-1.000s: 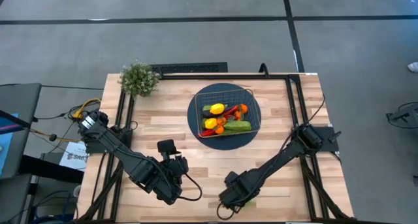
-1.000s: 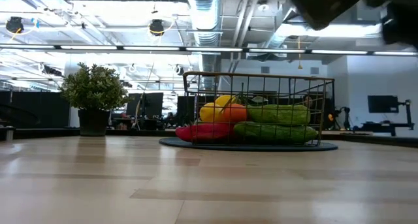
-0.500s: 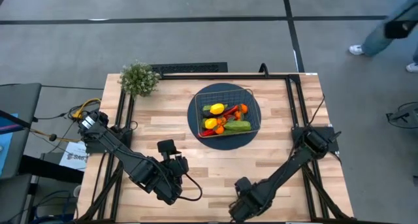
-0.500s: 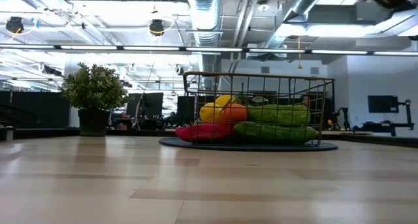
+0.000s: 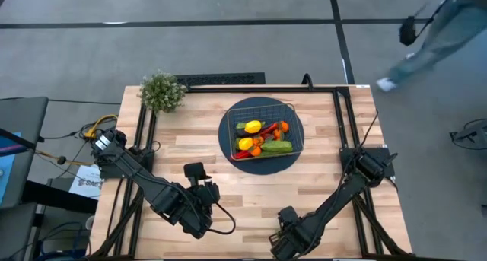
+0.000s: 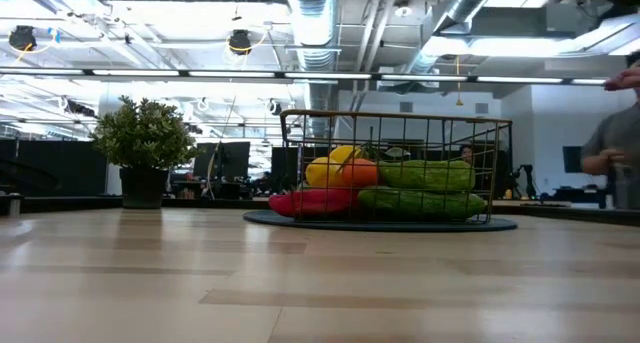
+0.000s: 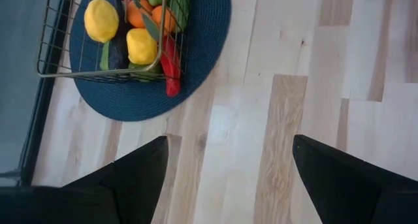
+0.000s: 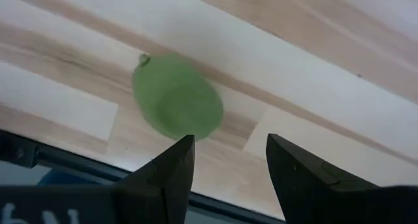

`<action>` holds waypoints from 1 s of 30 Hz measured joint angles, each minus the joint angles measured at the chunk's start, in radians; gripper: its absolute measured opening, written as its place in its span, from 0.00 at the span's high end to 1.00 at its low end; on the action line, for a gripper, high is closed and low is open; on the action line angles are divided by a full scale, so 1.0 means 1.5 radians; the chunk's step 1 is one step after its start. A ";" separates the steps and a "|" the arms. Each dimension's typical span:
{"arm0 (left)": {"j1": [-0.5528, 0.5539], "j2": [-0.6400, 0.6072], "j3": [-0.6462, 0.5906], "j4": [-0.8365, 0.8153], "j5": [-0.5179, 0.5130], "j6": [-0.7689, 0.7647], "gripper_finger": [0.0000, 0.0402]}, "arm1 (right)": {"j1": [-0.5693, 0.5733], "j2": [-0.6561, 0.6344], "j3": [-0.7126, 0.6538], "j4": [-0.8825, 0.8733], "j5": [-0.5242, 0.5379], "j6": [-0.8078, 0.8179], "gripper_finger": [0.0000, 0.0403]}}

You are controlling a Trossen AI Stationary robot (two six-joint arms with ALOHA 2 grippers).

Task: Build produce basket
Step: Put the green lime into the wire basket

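Two lemons (image 7: 102, 19), two cucumbers (image 6: 422, 202), one loose lime (image 8: 177, 104).

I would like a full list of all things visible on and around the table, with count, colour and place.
Wire basket: one, dark metal, on the mat, mid-table.
Round mat: one, dark blue, under the basket.
Toy produce: several; yellow lemons, green cucumbers, red pepper, orange pieces; inside the basket.
Green lime: one, on the wood near the table's front edge.
Leafy plant: one, green, far left corner.
Wooden table: one, light.
Person: one, walking beyond the far right corner.
Left gripper: open, front left.
Right gripper: open, over the lime.
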 joint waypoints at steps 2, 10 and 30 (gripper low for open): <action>0.000 0.000 0.000 0.000 -0.005 0.003 0.22 | 0.000 0.001 0.000 0.010 0.010 -0.022 0.48; 0.000 0.000 0.000 0.000 -0.007 -0.002 0.22 | -0.014 0.001 0.000 0.044 0.025 -0.177 0.48; 0.000 0.000 0.000 -0.001 0.009 -0.063 0.22 | -0.012 0.006 -0.004 0.095 0.040 -0.308 0.40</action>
